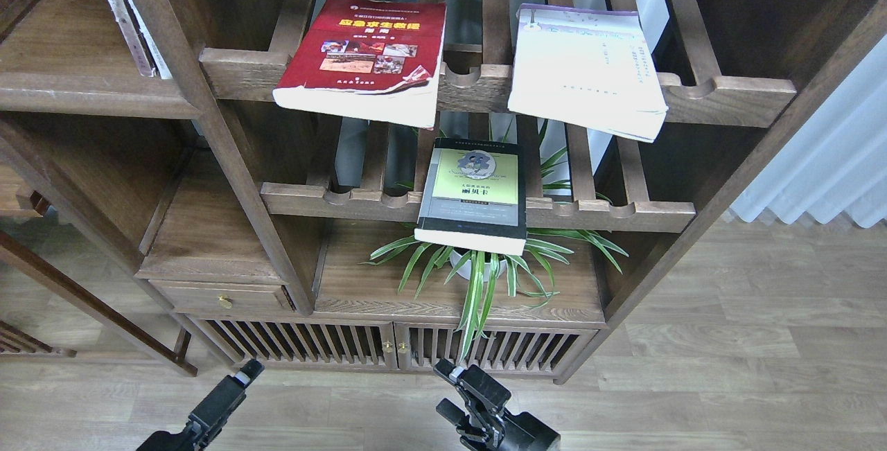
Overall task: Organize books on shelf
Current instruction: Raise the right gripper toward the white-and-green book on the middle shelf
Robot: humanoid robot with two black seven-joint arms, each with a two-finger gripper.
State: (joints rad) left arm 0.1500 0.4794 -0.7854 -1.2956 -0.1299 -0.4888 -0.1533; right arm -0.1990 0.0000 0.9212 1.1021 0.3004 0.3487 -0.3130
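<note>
Three books lie flat on slatted racks: a thick red book and a white book up top, a dark grey book below. The right arm's fingers are open; the left arm's are too small to tell.

Upper slatted rack carries the red book and white book, both overhanging its notched front rail. Lower slatted rack carries the dark grey book, likewise overhanging. Solid board beneath bears a potted plant.
</note>
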